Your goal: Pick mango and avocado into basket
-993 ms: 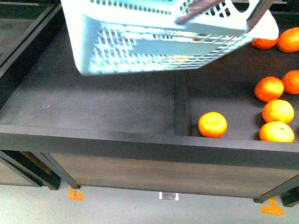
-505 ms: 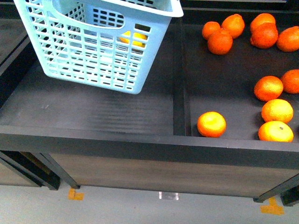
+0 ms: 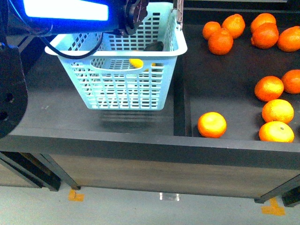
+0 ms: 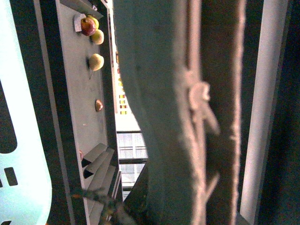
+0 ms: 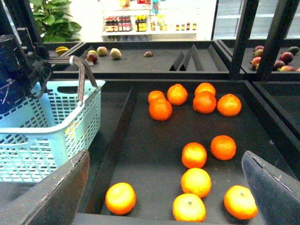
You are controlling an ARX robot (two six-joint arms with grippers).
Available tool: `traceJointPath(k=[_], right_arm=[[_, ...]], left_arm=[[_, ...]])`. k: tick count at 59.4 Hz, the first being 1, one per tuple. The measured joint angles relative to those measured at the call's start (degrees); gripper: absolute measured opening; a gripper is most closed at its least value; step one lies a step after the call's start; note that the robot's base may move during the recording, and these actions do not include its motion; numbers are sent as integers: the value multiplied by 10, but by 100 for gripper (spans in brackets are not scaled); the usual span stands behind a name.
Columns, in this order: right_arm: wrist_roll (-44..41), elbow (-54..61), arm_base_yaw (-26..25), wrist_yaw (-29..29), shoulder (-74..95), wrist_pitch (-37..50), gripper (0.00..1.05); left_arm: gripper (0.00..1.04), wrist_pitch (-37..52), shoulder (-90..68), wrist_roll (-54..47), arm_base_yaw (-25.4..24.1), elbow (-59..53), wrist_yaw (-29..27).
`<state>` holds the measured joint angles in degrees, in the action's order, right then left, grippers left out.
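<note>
A dark shelf (image 3: pixel 117 119) carries the basket (image 3: pixel 126 89), mango (image 3: pixel 136 63) and avocado (image 3: pixel 153 46) inside. The left gripper holds the basket handle; right gripper (image 5: pixel 164 187) gapes empty over oranges (image 5: pixel 194 182), bare shelf around the basket.

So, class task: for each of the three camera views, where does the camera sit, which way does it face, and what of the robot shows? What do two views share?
Front view: on the robot's body, looking down at the dark shelf; the left arm crosses above the light blue-green slotted plastic basket.
Left wrist view: on the left arm, pressed against blurred surfaces; distant fruit, no jaws discernible.
Right wrist view: on the right arm, facing across the shelf; the right gripper jaws stand apart, empty.
Shared: front and right wrist views both show the basket and the round oranges.
</note>
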<state>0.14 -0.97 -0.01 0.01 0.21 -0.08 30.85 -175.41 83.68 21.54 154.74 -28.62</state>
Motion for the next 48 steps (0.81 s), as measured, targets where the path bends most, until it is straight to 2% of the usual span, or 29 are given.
traceJointPath(k=[7, 15, 23, 27, 38, 44, 48], right_arm=[[0, 0, 0, 0, 0, 0, 96], [0, 0, 0, 0, 0, 0, 96], [0, 0, 0, 0, 0, 0, 96], [0, 0, 0, 0, 0, 0, 96], [0, 0, 0, 0, 0, 0, 96], [0, 0, 0, 0, 0, 0, 96], [0, 0, 0, 0, 0, 0, 96]], left_arm=[[5, -14, -30, 6, -2, 50, 4], [6, 42, 2, 7, -2, -49, 7], [30, 28, 103, 6, 2, -203, -4], [43, -20, 154, 5, 2, -256, -8], [75, -211, 229, 2, 1, -271, 14], [96, -378, 285, 11, 3, -275, 25], [96, -531, 326, 20, 10, -278, 43]])
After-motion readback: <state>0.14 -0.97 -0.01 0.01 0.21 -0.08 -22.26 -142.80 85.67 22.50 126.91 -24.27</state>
